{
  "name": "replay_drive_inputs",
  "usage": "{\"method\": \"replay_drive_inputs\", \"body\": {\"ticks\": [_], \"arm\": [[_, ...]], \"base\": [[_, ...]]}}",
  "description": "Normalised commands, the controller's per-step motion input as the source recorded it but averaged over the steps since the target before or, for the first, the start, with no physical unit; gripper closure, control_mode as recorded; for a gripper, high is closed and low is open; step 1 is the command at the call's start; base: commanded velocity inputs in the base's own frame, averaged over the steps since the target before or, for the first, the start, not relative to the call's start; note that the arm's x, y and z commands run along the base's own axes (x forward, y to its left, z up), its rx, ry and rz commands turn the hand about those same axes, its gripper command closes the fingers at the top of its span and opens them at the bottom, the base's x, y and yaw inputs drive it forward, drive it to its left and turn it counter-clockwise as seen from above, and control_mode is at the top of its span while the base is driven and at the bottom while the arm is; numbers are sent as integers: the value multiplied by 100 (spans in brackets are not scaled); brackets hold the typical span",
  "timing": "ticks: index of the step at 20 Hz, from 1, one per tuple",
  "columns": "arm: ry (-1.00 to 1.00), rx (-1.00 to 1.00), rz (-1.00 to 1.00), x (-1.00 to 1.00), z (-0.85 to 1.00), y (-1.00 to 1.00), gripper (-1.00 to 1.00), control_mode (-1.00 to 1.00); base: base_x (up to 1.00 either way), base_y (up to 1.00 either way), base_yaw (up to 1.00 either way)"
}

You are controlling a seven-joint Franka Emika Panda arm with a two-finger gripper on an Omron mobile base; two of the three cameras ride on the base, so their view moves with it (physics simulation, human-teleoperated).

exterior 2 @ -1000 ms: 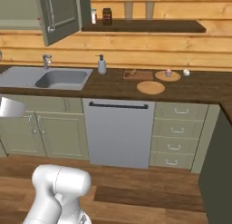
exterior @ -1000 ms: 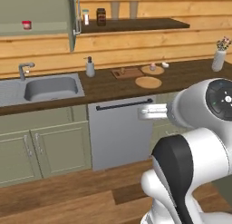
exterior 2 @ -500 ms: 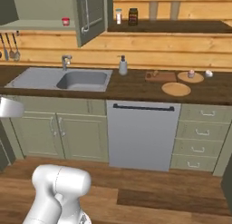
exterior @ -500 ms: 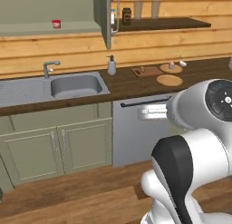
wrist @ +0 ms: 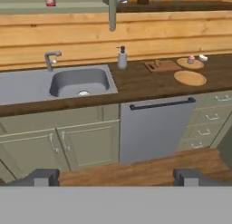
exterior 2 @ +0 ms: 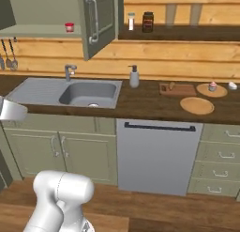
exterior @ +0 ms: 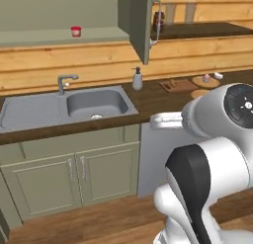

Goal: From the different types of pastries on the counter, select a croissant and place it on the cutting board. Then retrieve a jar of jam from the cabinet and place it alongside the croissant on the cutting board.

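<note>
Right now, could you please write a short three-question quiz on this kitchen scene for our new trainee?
1. True or false: the croissant lies on the cutting board.
2. Where is the jar of jam? A) in the sink B) on the shelf inside the open cabinet C) on a round plate
3. What sits on the far round plate?

Key: 1 true; 2 B; 3 the pink-frosted cupcake.
</note>
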Motion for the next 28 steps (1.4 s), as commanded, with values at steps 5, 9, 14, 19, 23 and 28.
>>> {"method": "replay_drive_inputs", "body": {"ticks": [5,9,14,19,23,28], "arm": [[0,0,0,0,0,0,-100,100],[0,0,0,0,0,0,-100,100],[0,0,0,0,0,0,-100,100],[0,0,0,0,0,0,-100,100],[0,0,0,0,0,0,-100,100],[0,0,0,0,0,0,-100,100]], "base": [[36,46,0],[83,14,0],[66,28,0],[35,49,0],[65,29,0],[73,19,0]]}}
